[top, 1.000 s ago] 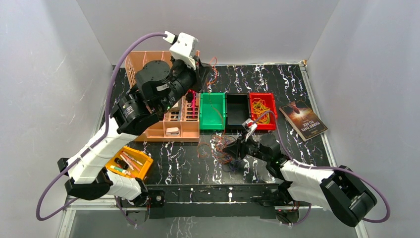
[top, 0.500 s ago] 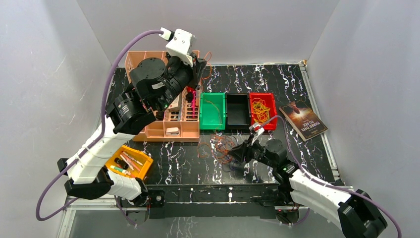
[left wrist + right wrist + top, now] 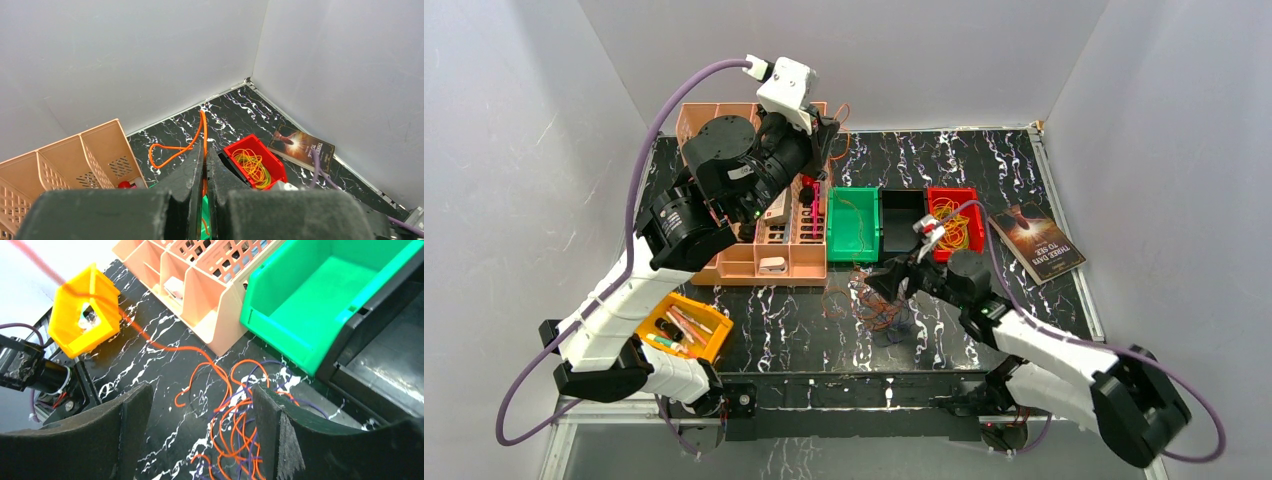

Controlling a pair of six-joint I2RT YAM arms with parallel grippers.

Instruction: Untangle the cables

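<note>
A tangle of thin orange and dark purple cables lies on the black marbled table in front of the bins. It fills the lower middle of the right wrist view as the same tangle. My right gripper hovers just above it, and in its own view this gripper stands open with nothing between the fingers. My left gripper is raised high at the back. Seen from the wrist, it is shut on one orange cable that loops above the fingertips. A blurred orange strand runs down to the tangle.
An empty green bin, a black bin and a red bin with yellow cables stand in a row. A peach basket is behind left, a yellow tray near left, a book right.
My right gripper has opened wide and shifted toward the bins over the tangle. The left gripper rose slightly with the orange cable, then held still.
</note>
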